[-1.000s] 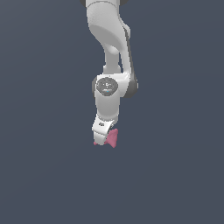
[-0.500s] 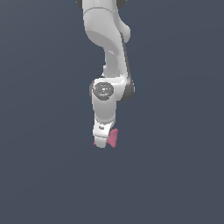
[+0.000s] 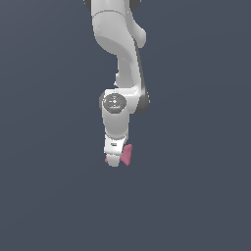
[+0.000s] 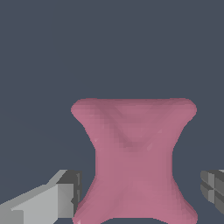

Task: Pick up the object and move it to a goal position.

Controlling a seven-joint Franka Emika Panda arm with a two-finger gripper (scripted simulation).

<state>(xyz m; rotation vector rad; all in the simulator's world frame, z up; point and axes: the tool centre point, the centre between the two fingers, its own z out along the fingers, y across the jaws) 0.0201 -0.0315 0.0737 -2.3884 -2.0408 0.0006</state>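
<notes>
**A:** Start at the gripper [image 4: 140,197]. How do the jaws stand?

**B:** In the wrist view one finger [image 4: 61,197] shows as a pale grey block with a darker pad, and the tip of the other finger sits at the opposite edge of the frame. They are spread wide, with the pink object [image 4: 133,157] between them.

**A:** Are the pads touching it?

**B:** The near pad sits just beside the flared lower corner of the lump. At the other side a clear strip of grey background separates the pad from the pink surface. So the jaws look parted around the object rather than pressed onto it. Whether it is truly held, I cannot tell.

**A:** What does the object look like from there?

**B:** Matte pink, pinched at its waist, flaring to two rounded corners at each end. It fills the middle of the wrist view, and its narrow waist lies above the line between the two fingers.

**A:** And from outside?

**B:** In the exterior view the gripper [image 3: 114,159] points downward, and the object [image 3: 127,154] pokes out on the exterior view's right of the white hand, with a small pink sliver on the other side too. The fingers themselves are too small to read there.

**A:** Further up?

**B:** The white arm [image 3: 117,54] rises from the hand through a round grey-capped wrist joint [image 3: 114,102] to the top of the frame. Everything around it is a flat dark blue-grey background [image 3: 206,147].
</notes>
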